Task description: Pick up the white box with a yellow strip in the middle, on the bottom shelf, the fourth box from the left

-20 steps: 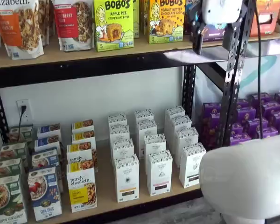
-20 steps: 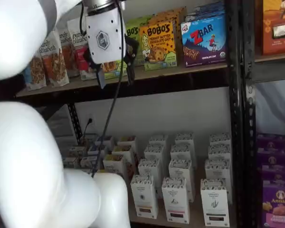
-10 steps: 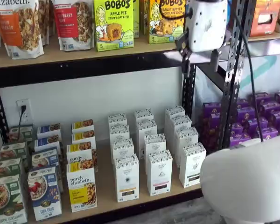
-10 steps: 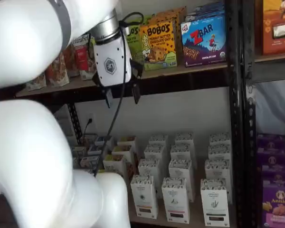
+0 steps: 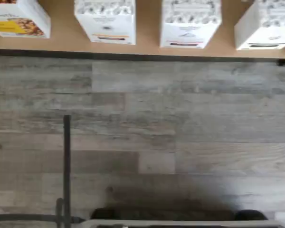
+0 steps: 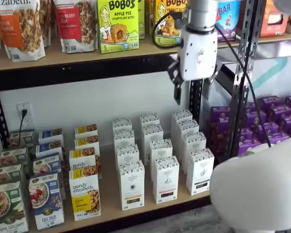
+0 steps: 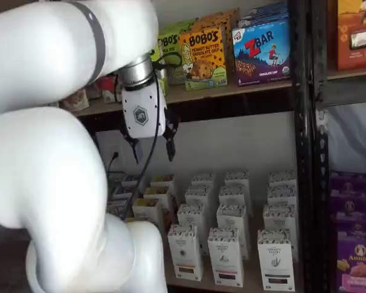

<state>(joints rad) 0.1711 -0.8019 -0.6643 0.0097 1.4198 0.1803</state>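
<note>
The white box with a yellow strip (image 6: 132, 187) stands in the front row of the bottom shelf, right of a Purely Elizabeth box (image 6: 85, 195). It also shows in a shelf view (image 7: 184, 253) and in the wrist view (image 5: 105, 20), seen from above at the shelf's front edge. My gripper (image 7: 152, 148) hangs in the air just under the upper shelf board, well above and in front of the white boxes. Its two black fingers stand apart with a plain gap and hold nothing. It also shows in a shelf view (image 6: 190, 91), above the right-hand white boxes.
More white boxes (image 6: 166, 179) fill rows to the right of and behind the target. The upper shelf (image 6: 87, 56) carries Bobo's boxes and bags. A black upright post (image 6: 242, 73) stands to the right, with purple boxes (image 6: 276, 119) beyond it. The wrist view shows grey wood floor (image 5: 156, 133).
My gripper has come down from the upper shelf's level to just below its board and has moved left. The boxes have not moved.
</note>
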